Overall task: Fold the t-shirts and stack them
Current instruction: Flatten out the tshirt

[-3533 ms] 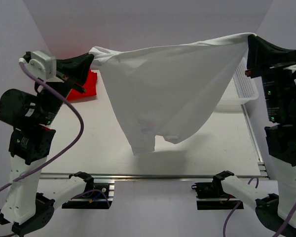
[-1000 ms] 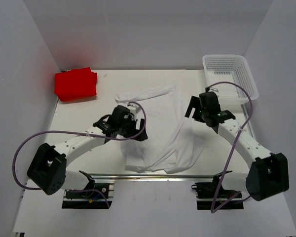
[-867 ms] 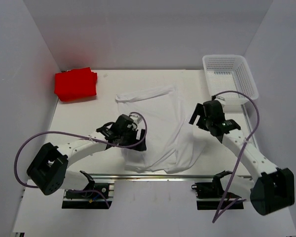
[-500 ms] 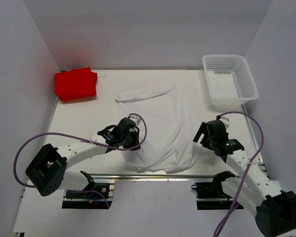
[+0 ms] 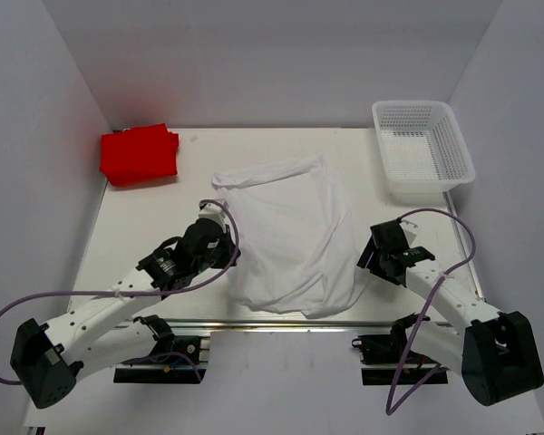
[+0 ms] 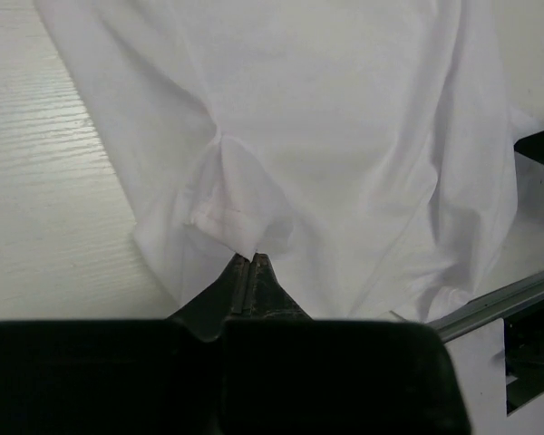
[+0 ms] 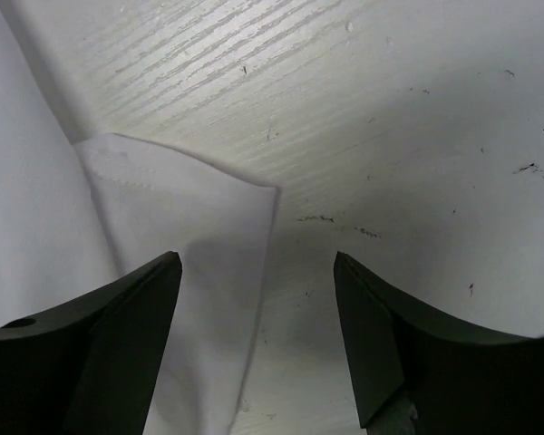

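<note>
1. Since the frame 3.5 s ago, when it hung spread in the air between both arms, the white t-shirt has been laid down on the table. In the last half second the left arm has been drawn back from over the cloth to its left edge.
2. The white t-shirt is seen mid-table, roughly flat but rumpled, its near hem close to the front rail. The red t-shirt is already folded at the far left corner, well apart from it. The basket stands at the far right.
3. The left gripper is pressed together, with a puckered sleeve hem right at its tips. Whether any cloth is pinched cannot be told.
4. The right gripper is spread wide and holds nothing. The corner of the other sleeve lies flat on the table between its fingers.
5. The cloth is judged light, soft and limp. It will sag, crease and drag along the table, so a single-point grip would only bunch it.
6. A hold at stitched edges is advised: sleeve hems or shoulder seams, taken by both grippers together so that a straight fold line is kept.
</note>
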Controlling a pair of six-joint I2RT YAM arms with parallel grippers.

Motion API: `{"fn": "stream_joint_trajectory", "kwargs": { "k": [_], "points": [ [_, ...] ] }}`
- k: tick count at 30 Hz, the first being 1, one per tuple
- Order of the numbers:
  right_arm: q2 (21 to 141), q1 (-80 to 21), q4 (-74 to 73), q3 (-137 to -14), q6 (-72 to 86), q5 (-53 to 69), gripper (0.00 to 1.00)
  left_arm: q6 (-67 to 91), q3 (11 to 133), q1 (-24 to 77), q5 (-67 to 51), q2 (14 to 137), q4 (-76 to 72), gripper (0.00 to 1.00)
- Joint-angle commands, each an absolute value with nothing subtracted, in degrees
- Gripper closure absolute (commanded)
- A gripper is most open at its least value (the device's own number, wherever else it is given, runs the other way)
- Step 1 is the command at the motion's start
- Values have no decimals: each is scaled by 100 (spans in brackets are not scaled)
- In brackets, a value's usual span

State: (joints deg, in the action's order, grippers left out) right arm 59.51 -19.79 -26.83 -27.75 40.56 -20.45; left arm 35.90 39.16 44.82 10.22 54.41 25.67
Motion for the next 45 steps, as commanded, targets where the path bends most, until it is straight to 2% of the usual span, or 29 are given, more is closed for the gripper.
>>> {"fn": "stream_joint_trajectory", "kwargs": {
  "k": [1,2,5,6,8,9,10,27,33,40,45],
  "points": [
    [6099,-1925,-2408,-2901,4157,-2101,27,3718,3876,4509,1415,5230,3023,100],
    [6126,-1934,-2347,-2866,4157,-2083,27,3718,3876,4509,1415,5229,3023,100],
    [6590,-1916,-2189,-2865,4228,-1960,36,3770,3876,4509,1415,5169,3085,100],
    [6653,-1907,-2145,-2883,4245,-1856,45,3771,3876,4509,1415,5168,3155,100],
    [6837,-1899,-2075,-2909,4289,-1941,54,3771,3876,4509,1415,5037,3155,100],
    [6916,-1898,-2057,-2953,4298,-1812,86,3771,3876,4509,1415,4914,3155,100],
    [6943,-1907,-2074,-2988,4280,-1819,100,3771,3876,4509,1467,4852,3207,100],
    [4476,-1890,-3173,-5219,3859,-3445,100,3718,5386,4509,3189,3947,4122,100],
    [4245,-1899,-3181,-5965,3552,-3858,100,3428,5967,4509,3866,3613,4175,100],
    [3965,-1890,-2945,-6748,3200,-4017,100,2550,6485,4509,3463,3568,3270,100],
    [3929,-1916,-2769,-7469,2804,-4473,100,2251,7338,4509,3603,3735,3419,100]
  ]
}}
